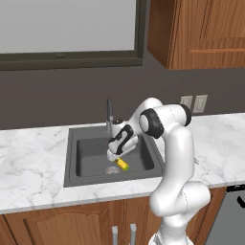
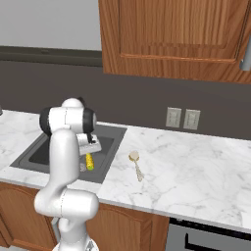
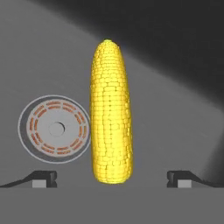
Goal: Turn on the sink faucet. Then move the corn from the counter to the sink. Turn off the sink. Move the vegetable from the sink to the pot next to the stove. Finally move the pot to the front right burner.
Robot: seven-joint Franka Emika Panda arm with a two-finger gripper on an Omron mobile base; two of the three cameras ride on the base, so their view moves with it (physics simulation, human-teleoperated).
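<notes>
In the left base view the arm's hand covers the upper end of the corn (image 1: 123, 165). From the right base, the upper arm hides the sink's (image 2: 110, 147) nine-o'clock half and the faucet. In the hand view, the corn's (image 3: 111, 118) six-o'clock end is visible.

End effector (image 1: 114, 156) over corn (image 1: 123, 164) in sink (image 1: 86, 158).
</notes>
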